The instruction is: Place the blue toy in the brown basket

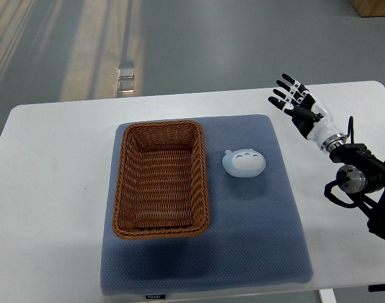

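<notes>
Blue toy (243, 163): one, lying on the blue mat (255, 252) just right of the one brown basket (161, 180), apart from it. Right hand (298, 105) has fingers (286, 81) spread, holding nothing, above the white table (47, 189).

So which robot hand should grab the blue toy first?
The right hand. It is the only hand in view, open, hovering over the table's right side. The blue toy lies on the mat right of the brown basket, on that hand's side, so it likely has the shorter reach.
</notes>
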`<action>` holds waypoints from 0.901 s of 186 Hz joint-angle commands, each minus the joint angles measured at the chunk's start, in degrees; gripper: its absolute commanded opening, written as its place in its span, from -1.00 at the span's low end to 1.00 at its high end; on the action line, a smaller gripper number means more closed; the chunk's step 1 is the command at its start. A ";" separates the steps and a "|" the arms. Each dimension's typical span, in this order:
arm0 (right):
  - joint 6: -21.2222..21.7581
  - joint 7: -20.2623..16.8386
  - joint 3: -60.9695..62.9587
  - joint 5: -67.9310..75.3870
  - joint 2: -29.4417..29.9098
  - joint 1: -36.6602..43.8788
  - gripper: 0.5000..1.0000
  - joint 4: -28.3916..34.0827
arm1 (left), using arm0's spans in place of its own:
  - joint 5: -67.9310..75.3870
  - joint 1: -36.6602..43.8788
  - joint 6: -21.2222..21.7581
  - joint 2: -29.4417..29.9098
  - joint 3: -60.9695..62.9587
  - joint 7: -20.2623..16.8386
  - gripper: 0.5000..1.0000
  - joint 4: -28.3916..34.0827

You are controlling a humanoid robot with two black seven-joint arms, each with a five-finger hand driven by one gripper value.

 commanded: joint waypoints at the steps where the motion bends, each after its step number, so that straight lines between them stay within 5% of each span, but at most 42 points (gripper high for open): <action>1: 0.01 0.01 -0.43 -0.18 -0.02 0.81 0.63 0.07 | 0.01 -0.06 0.00 0.00 0.04 0.00 1.00 0.00; 168: 4.50 2.64 -0.96 -25.23 -0.73 0.98 0.63 2.62 | 0.01 -0.23 0.00 0.00 0.04 0.00 1.00 0.00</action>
